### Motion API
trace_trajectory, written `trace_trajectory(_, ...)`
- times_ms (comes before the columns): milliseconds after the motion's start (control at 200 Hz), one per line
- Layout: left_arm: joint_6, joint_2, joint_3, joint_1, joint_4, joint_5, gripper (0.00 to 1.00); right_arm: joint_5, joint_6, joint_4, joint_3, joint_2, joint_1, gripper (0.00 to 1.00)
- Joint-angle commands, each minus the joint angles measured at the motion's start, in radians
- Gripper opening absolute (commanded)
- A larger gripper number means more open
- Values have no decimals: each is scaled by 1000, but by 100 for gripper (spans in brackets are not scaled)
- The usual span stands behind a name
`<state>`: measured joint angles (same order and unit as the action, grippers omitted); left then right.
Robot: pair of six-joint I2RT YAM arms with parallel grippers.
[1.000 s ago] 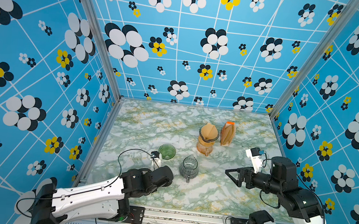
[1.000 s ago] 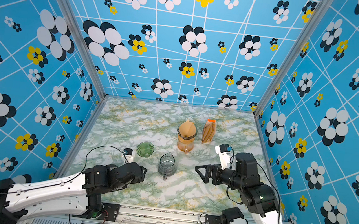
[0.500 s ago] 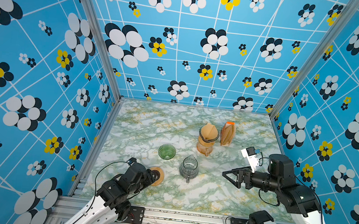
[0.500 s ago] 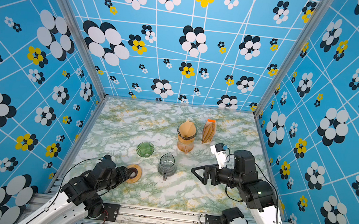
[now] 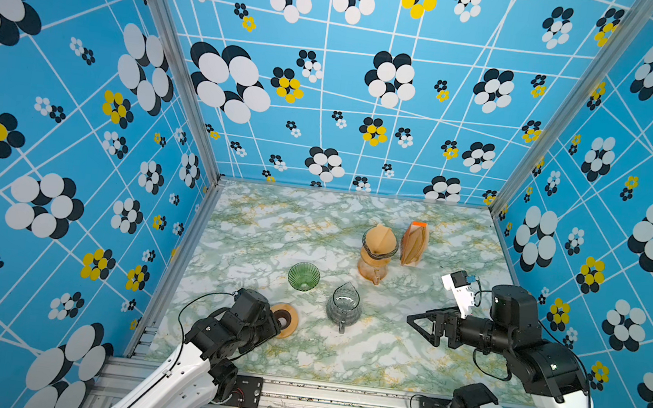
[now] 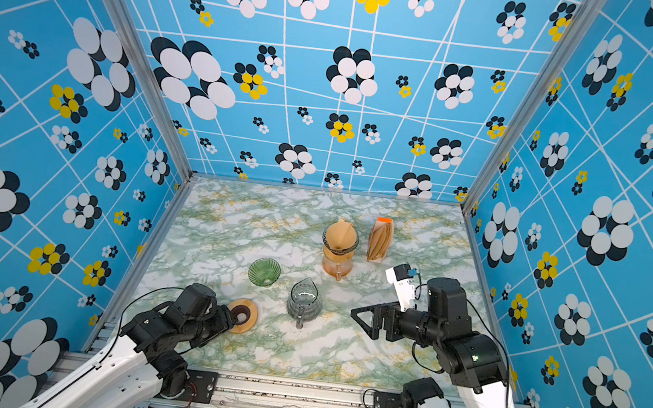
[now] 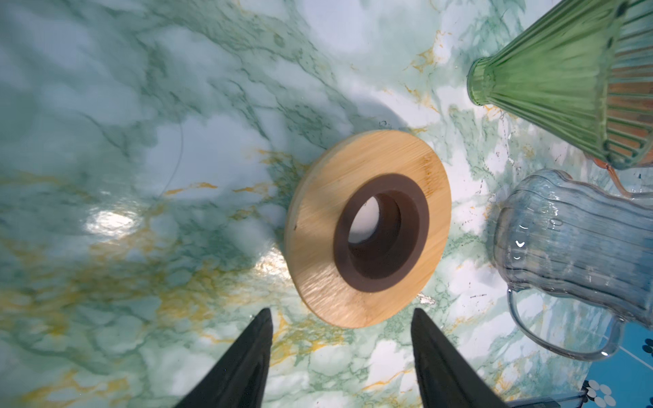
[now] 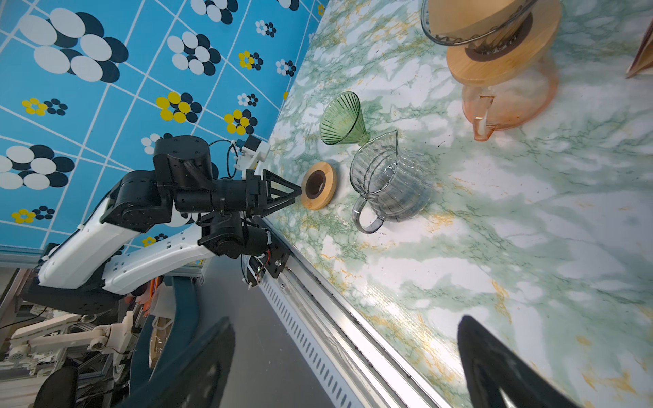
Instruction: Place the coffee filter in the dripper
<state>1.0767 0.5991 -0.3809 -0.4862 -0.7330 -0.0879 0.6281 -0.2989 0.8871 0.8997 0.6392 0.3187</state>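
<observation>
In both top views we see the tan paper coffee filter (image 5: 380, 236) seated in the dark-rimmed dripper (image 5: 377, 253) on the amber glass jug (image 5: 370, 271), toward the back of the green marbled table (image 5: 272, 224). The orange-topped pack of tan filters (image 5: 414, 244) stands just beside it. The right wrist view clips that pack at its edge, yet shows plainly the wooden collar (image 8: 494, 67) under that dripper. The left wrist view looks through the hole of the loose pale wooden ring with a brown inner sleeve (image 7: 367, 229), and it shows the left gripper (image 7: 341, 312) partly open with nothing between its fingers, the ring just ahead. The right gripper (image 8: 344, 323) is spread wide and empty, over the table's right side. The ring lies toward the front, left of centre. The green ribbed glass dripper (image 5: 303, 276) stands upright near the clear ribbed glass jug (image 5: 343, 308). Bare table opens at the back left and across the front right. We count two jugs, two drippers, two wooden rings including the collar, one filter pack and one seated filter.
</observation>
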Motion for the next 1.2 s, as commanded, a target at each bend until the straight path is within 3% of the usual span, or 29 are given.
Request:
trace_trajectory(0, -26, 12, 10, 31, 30, -49, 64, -33, 7, 28, 1, -15, 6, 99)
trace_trajectory(300, -91, 87, 36, 137, 139, -160, 59, -58, -7, 21, -13, -29, 6, 100)
trace_trajectory(555, -124, 116, 16, 163, 66, -124, 55, -64, -10, 20, -16, -26, 6, 99)
trace_trajectory(875, -109, 84, 5, 168, 77, -144, 61, -69, -18, 10, -28, -26, 7, 99)
trace_trajectory(1195, -124, 103, -13, 171, 41, -113, 59, -69, -24, 6, -38, -29, 6, 99)
